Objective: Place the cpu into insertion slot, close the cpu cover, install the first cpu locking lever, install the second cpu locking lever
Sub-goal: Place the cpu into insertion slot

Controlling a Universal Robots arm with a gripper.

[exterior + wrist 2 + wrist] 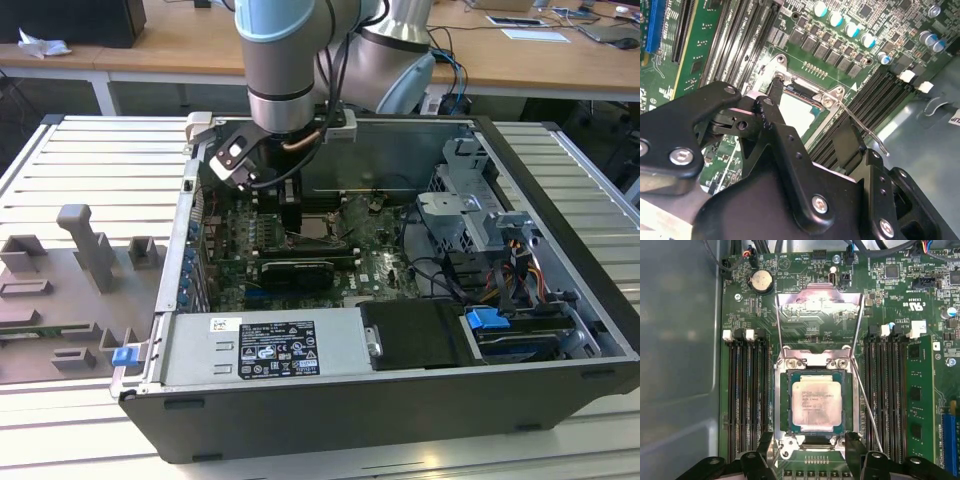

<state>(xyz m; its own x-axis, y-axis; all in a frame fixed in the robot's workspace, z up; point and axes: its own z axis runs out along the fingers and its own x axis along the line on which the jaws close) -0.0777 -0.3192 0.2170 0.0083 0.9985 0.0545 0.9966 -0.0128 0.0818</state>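
Small flat square cpu with a pale silvery-beige metal top (816, 405) is seated flat in the small square dark insertion slot (783, 410), on the green board, edges parallel to the slot walls. Thin silvery metal cpu cover frame (818, 301) is swung open off its hinge edge, clear of the chip. Both thin wire locking levers are unlatched and raised: first lever (779, 325) on one side, second lever (869, 410) on the other.

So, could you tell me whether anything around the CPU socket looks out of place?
Nothing stands out: the cpu sits square in the insertion slot, and the cpu cover is swung open, with no visible damage.
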